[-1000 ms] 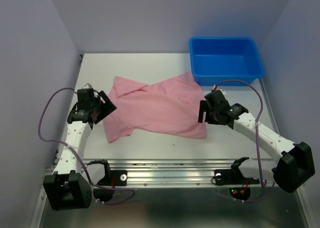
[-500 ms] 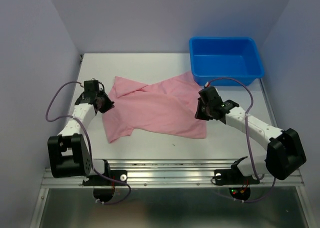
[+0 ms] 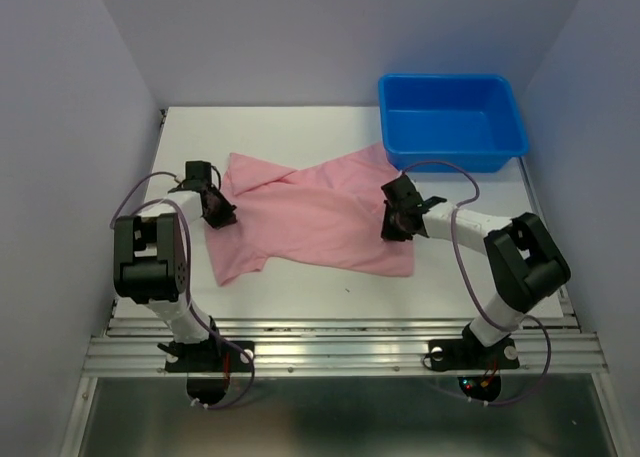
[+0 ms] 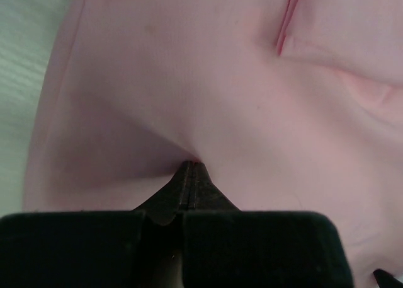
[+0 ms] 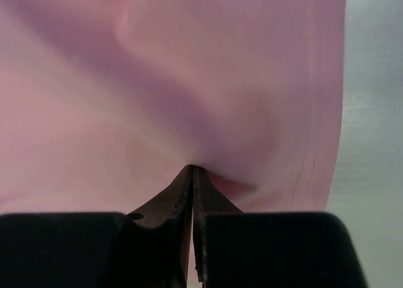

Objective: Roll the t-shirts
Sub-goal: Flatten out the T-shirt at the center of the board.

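The light pink t-shirt (image 3: pixel 310 217) lies spread and a little rumpled on the white table, one sleeve pointing to the near left. My left gripper (image 3: pixel 216 210) sits on its left edge and my right gripper (image 3: pixel 394 219) on its right part. In the left wrist view the gripper (image 4: pixel 191 165) is shut, and the pink fabric (image 4: pixel 220 80) puckers into a fold at its tips. The right wrist view shows the same: the gripper (image 5: pixel 192 168) is shut on a pinch of the fabric (image 5: pixel 189 80), near the hem.
A rigid blue tub (image 3: pixel 452 117) stands at the back right, its near-left corner touching the shirt. White table (image 3: pixel 300 287) runs in front of the shirt, bare table (image 5: pixel 371 111) lies right of the hem, and side walls close in on the left and right.
Both arms came down and slightly inward onto the shirt. Both grippers went from open to shut, each pinching the fabric at its side.
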{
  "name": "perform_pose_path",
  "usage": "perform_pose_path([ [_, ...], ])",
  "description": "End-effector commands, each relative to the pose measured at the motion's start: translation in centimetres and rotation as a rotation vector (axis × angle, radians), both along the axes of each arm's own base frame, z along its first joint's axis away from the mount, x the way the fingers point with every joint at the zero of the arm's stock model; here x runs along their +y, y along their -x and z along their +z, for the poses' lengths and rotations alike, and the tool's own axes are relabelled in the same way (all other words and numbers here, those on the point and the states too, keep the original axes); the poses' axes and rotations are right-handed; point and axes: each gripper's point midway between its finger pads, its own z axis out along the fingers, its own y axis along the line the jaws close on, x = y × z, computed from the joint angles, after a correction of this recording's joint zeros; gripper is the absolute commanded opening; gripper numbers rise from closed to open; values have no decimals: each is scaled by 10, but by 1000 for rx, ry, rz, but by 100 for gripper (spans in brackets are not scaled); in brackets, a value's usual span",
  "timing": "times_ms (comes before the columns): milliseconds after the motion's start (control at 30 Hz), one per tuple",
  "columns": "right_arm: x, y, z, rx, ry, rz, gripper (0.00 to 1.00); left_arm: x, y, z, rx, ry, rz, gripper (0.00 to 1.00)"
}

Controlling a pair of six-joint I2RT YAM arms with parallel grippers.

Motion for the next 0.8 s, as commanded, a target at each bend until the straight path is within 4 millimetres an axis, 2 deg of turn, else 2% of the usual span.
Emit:
perform_pose_path([
  [0, -8, -31, 1, -61, 25, -48, 7, 2, -32, 3, -38, -32, 27, 0],
  [100, -21, -38, -8, -48, 48, -91, 7, -1, -49, 0, -24, -33, 24, 0],
  [133, -24, -40, -13, -42, 53, -100, 7, -4, -49, -10, 2, -35, 17, 0],
  [167, -29, -41, -16, -38, 60, -111, 7, -4, -53, -12, 4, -34, 22, 0],
  [267, -46, -50, -25, -30, 91, -149, 7, -21, -71, -11, -11, -40, -9, 0],
  [400, -57, -66, -34, -20, 115, -169, 7, -27, -84, -15, 5, -44, -19, 0],
  [433, -60, -74, -35, -22, 119, -174, 6, -27, -96, -9, -14, -55, -22, 0],
  [500, -59, -81, -34, -29, 123, -166, 6, -27, -102, -6, -7, -72, -25, 0],
  [533, -57, -84, -34, -32, 122, -159, 6, -28, -113, 2, -29, -76, -26, 0],
  [567, -59, -90, -30, -42, 120, -160, 6, -26, -113, 5, -22, -85, -30, 0],
  [600, -57, -91, -28, -40, 111, -152, 6, -27, -121, 16, -46, -88, -35, 0],
  [700, -53, -89, -17, -56, 86, -132, 8, -25, -116, 33, -61, -112, -60, 0],
  [733, -52, -89, -6, -77, 70, -128, 12, -18, -115, 51, -96, -158, -42, 0],
  [767, -50, -87, -1, -82, 59, -118, 16, -16, -111, 59, -108, -167, -42, 0],
])
